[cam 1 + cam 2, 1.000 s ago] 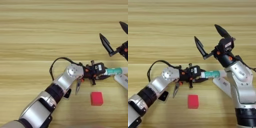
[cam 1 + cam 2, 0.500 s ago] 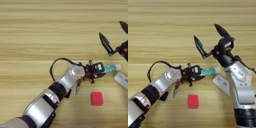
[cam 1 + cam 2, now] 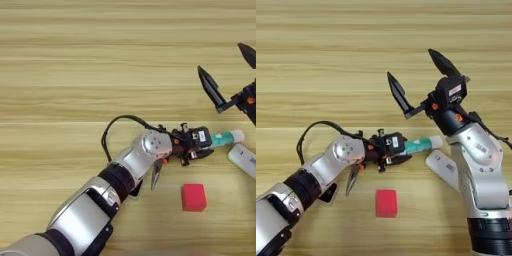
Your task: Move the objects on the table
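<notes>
Here the table [image 3: 316, 45] fills everything beneath me, plank grain running left to right. My right arm stands at the right side, its gripper [image 3: 418, 80] raised with both fingers spread wide and nothing between them. My left arm reaches in from the near left, and my left gripper [image 3: 398, 149] is loosening around the green end of the tube [image 3: 421, 145], which lies flat near the middle of the table, white cap pointing right. The pliers [image 3: 351, 180] lie partly under my left wrist, tips toward me. The red cube [image 3: 386, 203] sits near of the tube, apart from it. I cannot find a black block. I judge the tube light and soft-walled, likely to dent or slip if squeezed hard; the body close to the cap looks the firmest hold.
</notes>
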You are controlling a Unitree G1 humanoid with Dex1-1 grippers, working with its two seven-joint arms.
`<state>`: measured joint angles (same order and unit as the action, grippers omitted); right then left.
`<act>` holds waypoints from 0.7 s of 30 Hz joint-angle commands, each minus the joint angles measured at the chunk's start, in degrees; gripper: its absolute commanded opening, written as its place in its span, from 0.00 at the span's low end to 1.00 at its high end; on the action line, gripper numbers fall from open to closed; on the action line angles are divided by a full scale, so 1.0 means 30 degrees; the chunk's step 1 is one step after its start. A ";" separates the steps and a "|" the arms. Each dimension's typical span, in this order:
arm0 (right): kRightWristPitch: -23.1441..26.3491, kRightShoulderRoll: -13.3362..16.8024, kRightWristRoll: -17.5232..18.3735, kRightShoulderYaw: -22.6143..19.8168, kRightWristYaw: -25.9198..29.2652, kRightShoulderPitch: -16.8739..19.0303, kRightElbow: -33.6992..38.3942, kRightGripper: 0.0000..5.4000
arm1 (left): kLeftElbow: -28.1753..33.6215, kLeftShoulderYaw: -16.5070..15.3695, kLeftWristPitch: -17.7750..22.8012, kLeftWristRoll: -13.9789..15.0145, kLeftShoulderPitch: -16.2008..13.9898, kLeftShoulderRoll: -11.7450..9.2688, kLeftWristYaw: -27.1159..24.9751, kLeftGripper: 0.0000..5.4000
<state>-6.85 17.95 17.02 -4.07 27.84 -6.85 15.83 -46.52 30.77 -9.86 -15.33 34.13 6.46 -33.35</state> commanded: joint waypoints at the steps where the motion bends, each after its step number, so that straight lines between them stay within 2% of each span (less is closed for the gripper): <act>1: -0.0065 0.0000 -0.0116 0.0040 -0.0035 -0.0022 0.0125 1.00 | 0.0340 0.0055 -0.0157 -0.0116 -0.0141 -0.0065 -0.0393 0.50; 5: -0.0068 0.0004 -0.0110 0.0010 -0.0045 -0.0048 0.0104 1.00 | 0.0610 -0.0096 -0.0333 0.0001 -0.0072 -0.0073 -0.0486 0.57; 6: -0.0067 0.0003 -0.0106 0.0011 -0.0042 -0.0051 0.0101 1.00 | 0.0650 -0.0138 -0.0336 0.0012 -0.0049 -0.0073 -0.0461 0.62; 9: -0.0046 -0.0012 -0.0107 0.0039 -0.0043 -0.0073 0.0087 1.00 | 0.1235 -0.0351 -0.0314 0.0179 -0.0095 -0.0184 -0.0510 0.68; 11: -0.0039 -0.0021 -0.0109 0.0059 -0.0041 -0.0089 0.0084 1.00 | 0.2388 -0.0448 -0.0638 0.0182 -0.0313 -0.0470 -0.0415 0.71; 15: -0.0020 -0.0018 -0.0051 0.0044 -0.0023 -0.0162 0.0081 1.00 | 0.6234 -0.0944 0.0056 0.1129 -0.1450 -0.0846 -0.0955 0.79; 17: 0.0013 -0.0024 0.0077 0.0003 0.0007 -0.0226 0.0137 1.00 | 0.7916 -0.0992 0.0446 0.1328 -0.2132 -0.1245 -0.1119 0.83; 21: 0.0014 -0.0066 0.0426 -0.0115 0.0081 -0.0280 0.0265 1.00 | 0.9551 -0.1298 0.0959 0.1501 -0.2976 -0.1919 -0.0873 0.90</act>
<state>-6.86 17.75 17.40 -4.04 27.90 -6.90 15.91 -20.53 27.87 -8.83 -11.32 26.77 2.13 -36.25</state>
